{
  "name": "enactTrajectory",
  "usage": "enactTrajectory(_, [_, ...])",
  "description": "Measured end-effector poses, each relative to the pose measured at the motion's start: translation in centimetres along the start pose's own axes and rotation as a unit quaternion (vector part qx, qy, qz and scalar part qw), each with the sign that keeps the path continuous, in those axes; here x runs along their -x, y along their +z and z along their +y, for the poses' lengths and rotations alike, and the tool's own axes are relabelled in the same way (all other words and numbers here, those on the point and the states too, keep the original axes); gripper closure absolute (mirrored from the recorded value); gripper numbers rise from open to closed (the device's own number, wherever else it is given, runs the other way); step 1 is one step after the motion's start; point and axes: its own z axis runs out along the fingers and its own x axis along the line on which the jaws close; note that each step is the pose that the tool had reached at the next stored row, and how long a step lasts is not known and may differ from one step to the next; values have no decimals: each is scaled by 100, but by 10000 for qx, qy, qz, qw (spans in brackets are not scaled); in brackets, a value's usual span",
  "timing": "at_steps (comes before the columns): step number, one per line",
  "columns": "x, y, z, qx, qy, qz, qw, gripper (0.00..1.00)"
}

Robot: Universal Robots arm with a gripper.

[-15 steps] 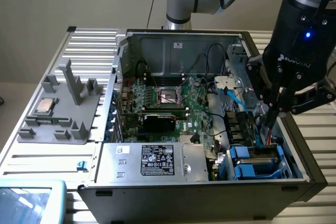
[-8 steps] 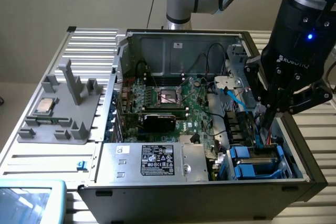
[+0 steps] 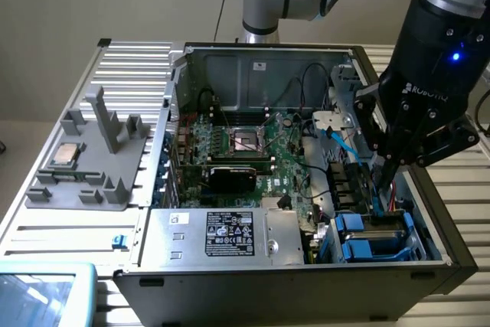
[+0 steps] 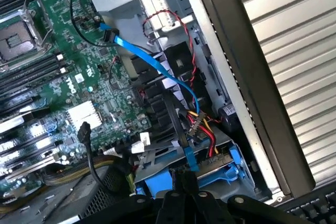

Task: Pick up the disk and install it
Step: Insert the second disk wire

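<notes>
The disk [image 3: 373, 237], grey metal with bright blue carrier rails, lies in the drive bay at the near corner of the open computer case [image 3: 429, 212], on the exterior view's right. In the wrist view its blue rails [image 4: 218, 174] show just beyond my fingertips. My gripper [image 3: 380, 195] reaches down into the case right over the bay. Its two black fingers [image 4: 185, 181] are shut together, tips at the blue carrier's edge; I cannot tell if they pinch anything.
A blue data cable [image 4: 152, 59] and red and yellow wires [image 4: 207, 129] cross just behind the bay. The motherboard [image 3: 253, 147] fills the case floor, with a silver power supply [image 3: 230, 235] in front. A grey fixture with a CPU chip [image 3: 65, 155] stands outside the case.
</notes>
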Motion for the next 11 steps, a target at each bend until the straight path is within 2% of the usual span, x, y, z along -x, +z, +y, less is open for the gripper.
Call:
enactTrajectory(1, [0,1,0,-10,-47,23,10000,89])
enactTrajectory(4, [0,1,0,-13,-76,29,10000,89])
enactTrajectory(8, [1,2,0,-4,-428,6,9991,89])
enactTrajectory(11, [0,2,0,2,-699,-14,9976,89])
